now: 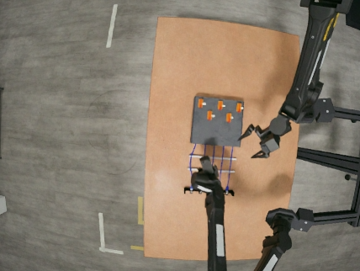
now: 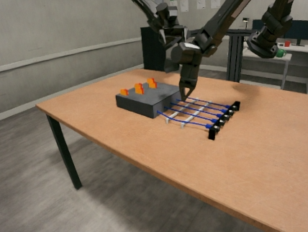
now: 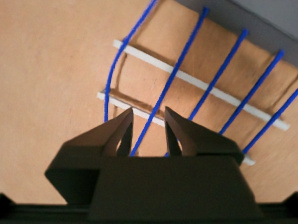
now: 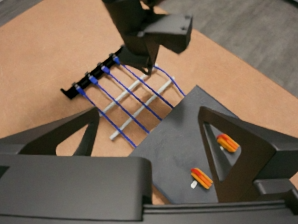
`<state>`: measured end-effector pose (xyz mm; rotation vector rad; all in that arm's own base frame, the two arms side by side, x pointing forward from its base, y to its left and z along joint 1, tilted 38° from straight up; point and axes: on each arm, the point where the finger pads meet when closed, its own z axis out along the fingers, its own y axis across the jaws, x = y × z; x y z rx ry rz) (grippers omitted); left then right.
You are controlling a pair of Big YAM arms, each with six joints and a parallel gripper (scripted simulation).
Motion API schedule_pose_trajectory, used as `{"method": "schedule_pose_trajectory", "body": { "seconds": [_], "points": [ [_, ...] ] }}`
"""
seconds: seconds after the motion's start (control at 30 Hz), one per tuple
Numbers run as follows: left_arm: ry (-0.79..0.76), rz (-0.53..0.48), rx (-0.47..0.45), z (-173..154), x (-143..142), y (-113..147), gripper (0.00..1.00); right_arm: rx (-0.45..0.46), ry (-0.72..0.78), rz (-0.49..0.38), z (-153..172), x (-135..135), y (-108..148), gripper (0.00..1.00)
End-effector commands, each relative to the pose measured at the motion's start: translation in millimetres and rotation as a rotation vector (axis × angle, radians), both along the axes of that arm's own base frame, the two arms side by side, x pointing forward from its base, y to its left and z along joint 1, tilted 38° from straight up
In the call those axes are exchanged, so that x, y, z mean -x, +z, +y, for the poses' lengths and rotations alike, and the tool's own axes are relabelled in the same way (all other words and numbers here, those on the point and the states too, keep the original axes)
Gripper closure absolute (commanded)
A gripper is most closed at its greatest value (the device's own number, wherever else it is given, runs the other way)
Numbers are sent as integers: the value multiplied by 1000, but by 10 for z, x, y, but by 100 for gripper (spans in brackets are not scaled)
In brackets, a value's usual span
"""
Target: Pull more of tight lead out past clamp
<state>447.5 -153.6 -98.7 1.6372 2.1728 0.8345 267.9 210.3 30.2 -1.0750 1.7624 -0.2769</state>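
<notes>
Blue leads run from the dark grey clamp box (image 1: 216,132) (image 2: 138,105) (image 4: 172,137) over two white rails to the black port bar (image 2: 211,135) (image 4: 68,94). The outermost lead (image 1: 191,163) (image 2: 191,123) (image 3: 114,62) is bowed; the others look straight. Orange handles (image 1: 200,103) (image 4: 201,178) stand on the box. My left gripper (image 3: 149,112) (image 2: 184,98) is partly open, pointing down over the leads, its fingers either side of the second lead (image 3: 169,85); nothing looks gripped. My right gripper (image 1: 246,148) (image 4: 148,111) is wide open and empty beside the box. Letters are unreadable.
The white rails (image 1: 230,159) (image 3: 160,64) lie across under the leads. The neighbouring lead (image 3: 225,62) runs close beside the left fingers. The left arm covers part of the port bar in the top view. A black frame (image 1: 328,160) stands beyond the table edge.
</notes>
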Motion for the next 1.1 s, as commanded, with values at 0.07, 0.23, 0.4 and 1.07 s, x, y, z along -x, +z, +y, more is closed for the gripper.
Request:
{"method": "schedule_pose_trajectory", "body": {
  "seconds": [0.07, 0.23, 0.4, 1.07],
  "points": [
    [-137, 128, -169, 43, -58, -155, 68, 13, 1, 4, 47, -70, 25, 0],
    [-191, 266, -329, 245, -89, -414, 68, -6, 6, -6, 86, -80, 78, 0],
    [-181, 262, -352, 203, -134, -397, 68, -2, 6, -3, 82, -77, 61, 0],
    [-175, 266, -347, 342, -268, -570, 68, 3, 8, 7, 45, -22, 19, 0]
  ]
}}
